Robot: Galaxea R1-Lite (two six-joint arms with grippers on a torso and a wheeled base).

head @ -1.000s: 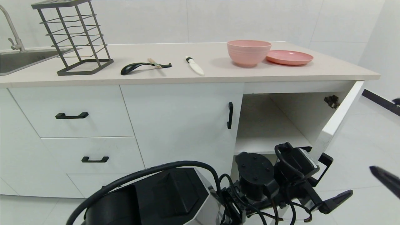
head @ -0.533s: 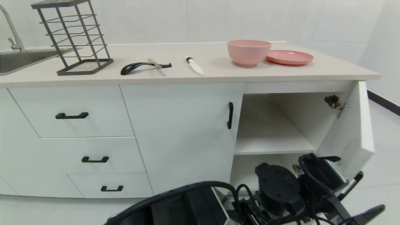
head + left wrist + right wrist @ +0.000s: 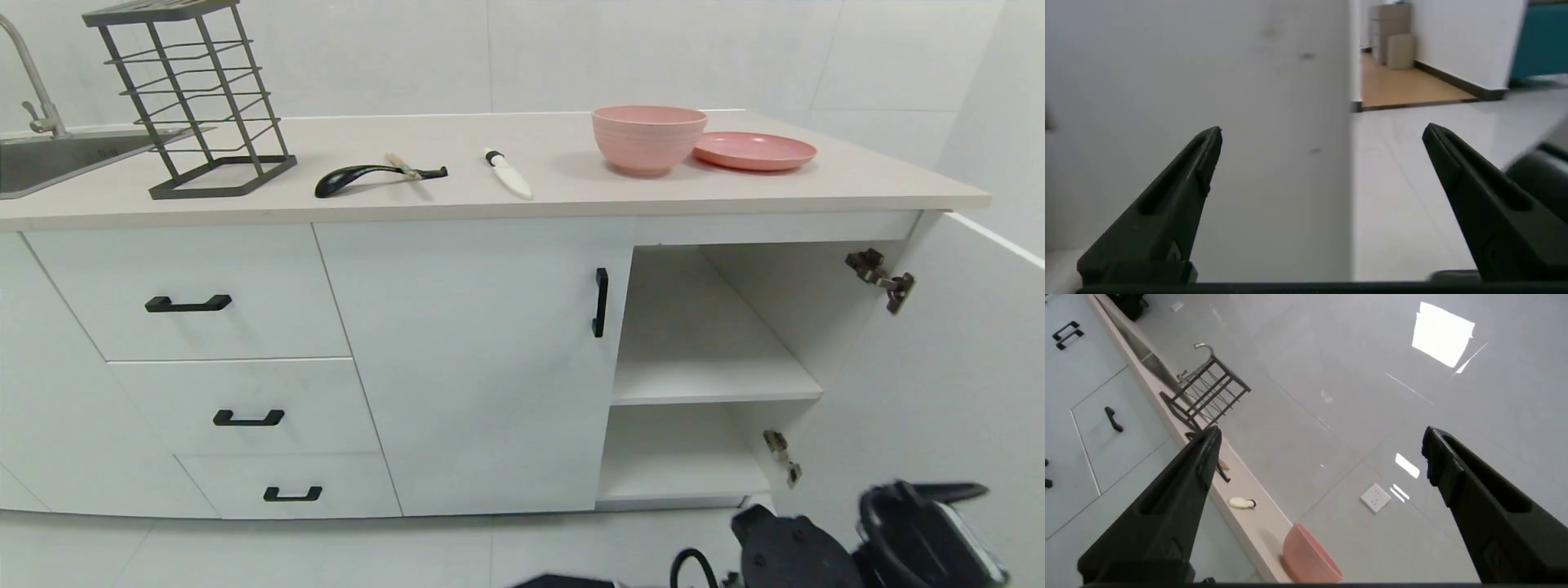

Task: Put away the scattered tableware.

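The tableware lies along the counter (image 3: 735,193) across the upper part of the head view. The pink bowl (image 3: 649,137) stands upright right of centre, and the pink plate (image 3: 755,150) lies flat just beside it, nearer the upper right; whether they touch I cannot tell. Left of the bowl and apart from it, a white knife (image 3: 508,172) lies near the front edge. Further left a black spoon (image 3: 367,170) lies with its bowl toward the rack, and chopsticks (image 3: 404,166) cross its handle. A black wire rack (image 3: 196,191) stands in the upper left, with the sink (image 3: 49,155) and tap (image 3: 33,82) at the left edge. Below the counter, three drawers (image 3: 188,294) sit on the left and a closed door (image 3: 473,359) in the middle. On the right the cupboard is open: its door (image 3: 939,367) is swung out toward the right edge, and two bare shelves (image 3: 702,359) show inside. The left gripper (image 3: 1321,131) is spread wide and holds nothing; a white panel (image 3: 1208,82) stands ahead of it, its edge seen in the gap between the fingers, with floor beyond. The right gripper (image 3: 1321,433) is also spread wide and holds nothing, aimed at the tiled wall above the counter.
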